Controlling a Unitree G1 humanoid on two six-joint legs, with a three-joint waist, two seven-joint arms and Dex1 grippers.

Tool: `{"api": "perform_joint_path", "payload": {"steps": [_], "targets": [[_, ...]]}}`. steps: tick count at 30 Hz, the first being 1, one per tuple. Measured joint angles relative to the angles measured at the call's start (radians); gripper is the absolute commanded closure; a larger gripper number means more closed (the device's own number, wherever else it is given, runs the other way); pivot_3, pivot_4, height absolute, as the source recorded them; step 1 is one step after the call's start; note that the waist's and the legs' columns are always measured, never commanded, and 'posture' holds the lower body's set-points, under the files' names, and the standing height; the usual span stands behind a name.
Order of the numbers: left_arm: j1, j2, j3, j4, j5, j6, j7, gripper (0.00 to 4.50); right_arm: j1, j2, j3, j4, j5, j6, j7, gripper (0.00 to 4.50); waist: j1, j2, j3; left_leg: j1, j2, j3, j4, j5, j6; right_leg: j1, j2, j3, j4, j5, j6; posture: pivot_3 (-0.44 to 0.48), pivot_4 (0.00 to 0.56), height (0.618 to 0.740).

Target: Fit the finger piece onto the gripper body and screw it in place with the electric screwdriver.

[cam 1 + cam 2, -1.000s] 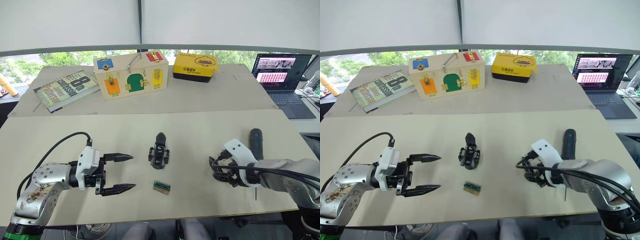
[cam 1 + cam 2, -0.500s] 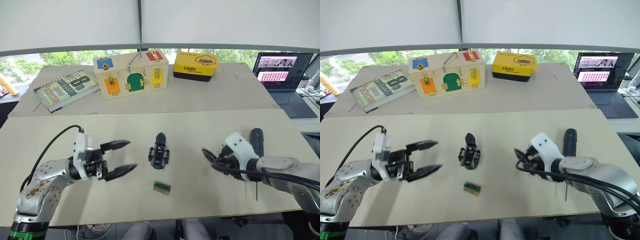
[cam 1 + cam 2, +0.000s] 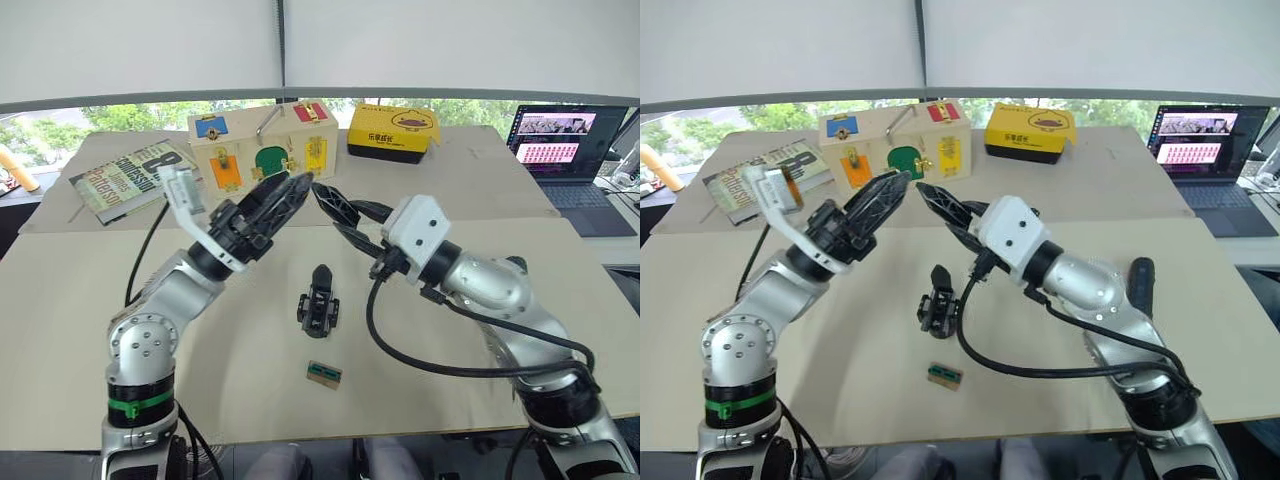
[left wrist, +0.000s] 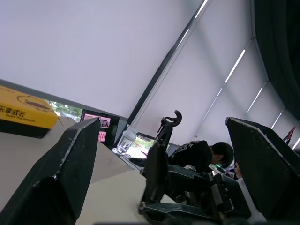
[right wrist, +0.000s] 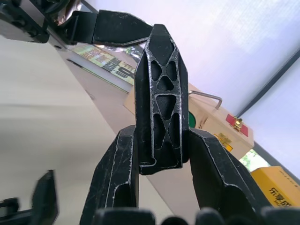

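The gripper body (image 3: 318, 300) rests on the table, its one pointed finger aimed at the far side. Raised above and behind it, my right gripper (image 3: 350, 220) is shut on the finger piece (image 5: 159, 93), a black latticed wedge that sticks out past the fingertips (image 5: 123, 154). My left gripper (image 3: 288, 184) is lifted too, open and empty, its tips close to the finger piece (image 3: 335, 203) and pointing at it. The electric screwdriver (image 3: 1137, 285) lies on the table at the right, partly hidden behind my right arm.
A small green-brown tray (image 3: 323, 374) lies in front of the gripper body. On the far table stand a wooden lock box (image 3: 262, 150), a yellow box (image 3: 392, 132), a book (image 3: 130, 178) and a laptop (image 3: 560, 150). A person (image 4: 206, 154) sits in the background.
Both arms have risen from low over the table and swung inward, so the two grippers now meet high above the gripper body. The screwdriver and tray have not moved.
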Motion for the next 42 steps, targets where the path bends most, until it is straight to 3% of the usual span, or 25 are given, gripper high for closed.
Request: {"api": "perform_joint_path", "payload": {"steps": [9,12,18,19,25,27,31,34,37,40,42], "targets": [[-0.010,-0.091,-0.039,0.011,0.095,-0.033,0.039,0.00,-0.012,0.056,0.000,0.014,-0.054,-0.025,0.033,3.38,-0.004,0.000,0.000,0.000,0.001,0.000,0.000,0.001,-0.003,0.000,0.001,0.000,0.001,-0.001,-0.001,0.000,0.150,0.740],[-0.010,-0.135,-0.053,0.011,0.119,-0.046,0.056,1.30,-0.004,0.069,-0.001,0.013,-0.063,-0.025,0.036,3.38,-0.001,0.000,0.000,0.000,0.001,0.000,0.000,0.001,-0.003,0.000,0.001,0.003,0.001,-0.001,-0.001,0.000,0.150,0.740],[-0.009,-0.161,-0.057,0.010,0.121,-0.053,0.085,4.38,0.008,0.073,-0.001,0.012,-0.080,-0.023,0.037,3.38,-0.001,0.000,0.000,0.000,0.001,0.000,0.000,0.001,-0.003,0.000,0.001,0.004,0.001,-0.001,-0.001,0.000,0.150,0.740],[-0.009,-0.165,-0.058,0.009,0.122,-0.053,0.097,4.50,0.009,0.073,-0.001,0.009,-0.090,-0.023,0.037,3.38,0.000,0.000,0.000,0.000,0.001,0.000,0.000,0.001,-0.003,0.000,0.001,0.004,0.001,-0.001,-0.001,0.000,0.150,0.740],[-0.003,-0.185,-0.060,0.006,0.117,-0.051,0.124,4.50,0.017,0.081,-0.010,0.008,-0.088,-0.015,0.045,3.38,0.000,0.000,0.000,0.000,0.001,0.000,0.000,0.001,-0.003,0.000,0.001,0.005,0.001,-0.001,-0.001,0.000,0.150,0.740],[-0.002,-0.208,-0.056,0.005,0.115,-0.055,0.137,4.50,0.022,0.096,-0.019,0.004,-0.079,-0.007,0.048,2.32,0.000,0.000,0.000,0.000,0.001,0.000,0.000,0.001,-0.002,0.000,0.001,0.005,0.001,-0.001,-0.001,0.000,0.150,0.740],[-0.009,-0.229,-0.017,0.010,0.068,-0.074,0.130,4.50,0.030,0.064,-0.093,-0.031,-0.018,0.001,0.092,0.90,0.002,0.000,0.000,0.000,0.001,-0.001,0.000,0.001,-0.002,0.000,0.001,0.005,0.001,-0.001,-0.001,0.000,0.150,0.740],[-0.058,-0.102,0.031,0.052,0.012,-0.044,0.019,4.50,0.046,0.002,-0.213,-0.050,0.135,0.018,0.199,0.03,0.000,0.000,0.000,0.000,0.002,-0.001,-0.001,0.001,-0.002,-0.001,0.001,0.004,0.001,-0.001,-0.001,0.000,0.150,0.740],[-0.128,0.044,0.093,0.135,-0.048,0.009,-0.120,4.50,0.058,-0.066,-0.323,-0.056,0.341,0.124,0.295,0.03,-0.002,0.000,0.001,0.000,0.002,-0.001,-0.001,0.001,-0.002,-0.001,0.002,0.004,0.001,-0.001,-0.002,0.000,0.150,0.740],[-0.156,0.232,0.080,0.184,-0.086,0.138,-0.344,4.50,0.035,-0.140,-0.410,-0.050,0.619,0.334,0.327,0.03,-0.012,0.001,0.002,0.000,0.002,-0.002,-0.003,0.005,0.004,-0.001,0.001,0.004,0.001,-0.001,-0.002,0.000,0.150,0.740],[-0.185,0.312,0.051,0.207,-0.080,0.200,-0.455,4.50,-0.002,-0.206,-0.423,-0.042,0.775,0.472,0.345,0.03,-0.013,0.002,0.003,0.000,0.002,-0.002,-0.004,0.005,0.004,-0.002,0.000,0.004,0.000,-0.002,-0.003,0.000,0.150,0.740]]}}
